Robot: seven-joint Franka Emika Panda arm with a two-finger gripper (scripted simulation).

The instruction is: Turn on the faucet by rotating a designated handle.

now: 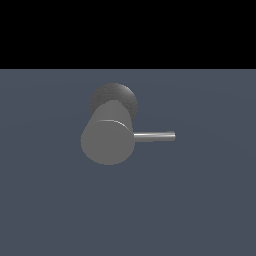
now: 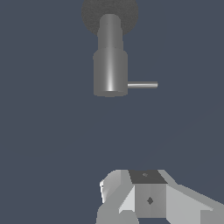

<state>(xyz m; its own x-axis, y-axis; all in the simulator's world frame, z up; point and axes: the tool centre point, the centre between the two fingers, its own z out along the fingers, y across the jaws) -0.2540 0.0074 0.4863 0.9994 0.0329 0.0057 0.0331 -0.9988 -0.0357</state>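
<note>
The faucet [image 1: 107, 141] is a thick matte grey cylinder with a flat round end facing the exterior camera, set on a darker rounded base [image 1: 122, 95]. The handle [image 1: 154, 136], a thin straight silver rod, sticks out level towards the exterior view's right. The wrist view shows the faucet [image 2: 110, 72] from its side, with the handle [image 2: 142, 85] jutting sideways near its flat end. My gripper [image 2: 146, 194] appears only in the wrist view, as a pale blocky cluster well apart from the faucet and touching nothing. Its jaws are too bunched in the picture to read. No gripper shows in the exterior view.
A flat blue-grey floor [image 1: 200, 200] surrounds the faucet on all sides. A black band fills the upper part of the exterior view. No other objects show.
</note>
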